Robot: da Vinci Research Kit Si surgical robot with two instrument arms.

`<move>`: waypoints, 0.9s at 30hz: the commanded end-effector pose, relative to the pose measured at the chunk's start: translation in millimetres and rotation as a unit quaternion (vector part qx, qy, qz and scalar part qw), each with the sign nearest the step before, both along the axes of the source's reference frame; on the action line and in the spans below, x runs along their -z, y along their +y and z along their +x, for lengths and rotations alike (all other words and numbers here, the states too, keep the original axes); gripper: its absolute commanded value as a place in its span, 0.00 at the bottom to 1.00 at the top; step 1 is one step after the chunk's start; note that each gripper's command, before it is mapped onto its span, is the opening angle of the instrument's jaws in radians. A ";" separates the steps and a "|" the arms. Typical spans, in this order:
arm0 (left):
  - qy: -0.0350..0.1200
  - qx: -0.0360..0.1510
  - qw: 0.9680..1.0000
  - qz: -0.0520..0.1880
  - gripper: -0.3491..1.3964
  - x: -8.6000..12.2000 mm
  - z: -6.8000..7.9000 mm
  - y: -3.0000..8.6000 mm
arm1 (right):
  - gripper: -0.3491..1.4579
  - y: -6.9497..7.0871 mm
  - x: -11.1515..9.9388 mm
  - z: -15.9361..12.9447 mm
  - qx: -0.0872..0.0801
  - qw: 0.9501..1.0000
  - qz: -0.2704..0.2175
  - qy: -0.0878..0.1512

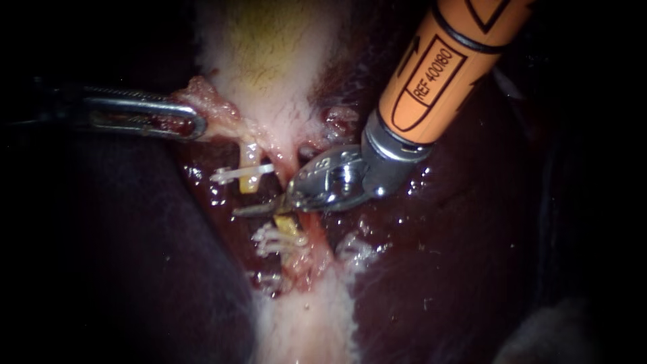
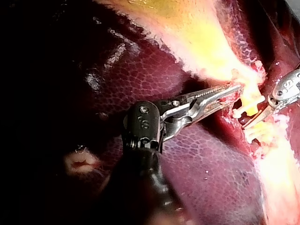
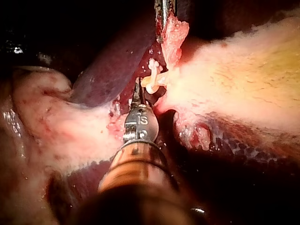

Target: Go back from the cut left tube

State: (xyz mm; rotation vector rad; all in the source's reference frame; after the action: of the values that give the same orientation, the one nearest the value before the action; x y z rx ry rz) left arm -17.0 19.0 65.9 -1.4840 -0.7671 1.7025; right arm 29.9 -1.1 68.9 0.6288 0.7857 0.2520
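Note:
The left tube is cut in two. Its upper stump carries a white clip, and its lower stump carries white clips. My right instrument, on an orange shaft, has its thin blades lying together in the gap between the stumps. My left instrument is shut on a flap of gallbladder tissue and holds it to the left. The left wrist view shows the left instrument gripping that flap beside the clipped stump. In the right wrist view the blades point at the clip.
Dark liver lies on both sides of the pale strip of tissue. The yellowish gallbladder sits above the tubes. The wet red bed around the stumps is narrow, and the orange shaft crosses the upper right.

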 end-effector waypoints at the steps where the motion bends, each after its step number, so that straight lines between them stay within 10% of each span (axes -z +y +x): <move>1: 0.001 0.001 1.000 0.000 0.00 0.0 0.0 0.0 | 0.00 0.0 0.0 0.0 0.002 1.000 0.001 0.001; 9: 0.001 0.001 1.000 0.000 0.00 0.0 -0.1 0.0 | 0.00 -0.6 -0.3 0.1 0.025 1.000 0.003 0.012; 15: 0.001 0.002 1.000 -0.001 0.00 -0.1 -0.2 -0.1 | 0.59 -1.3 -0.7 0.2 0.041 0.998 -0.011 0.042; 27: 0.001 0.002 1.000 -0.001 0.00 -0.1 -0.2 -0.1 | 0.76 -1.3 -0.2 -0.2 0.038 0.998 -0.019 0.056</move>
State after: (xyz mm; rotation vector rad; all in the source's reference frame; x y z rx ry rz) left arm -17.2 18.9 66.0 -1.4829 -0.7614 1.7025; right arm 29.7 -2.4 69.0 0.6415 0.8697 0.1314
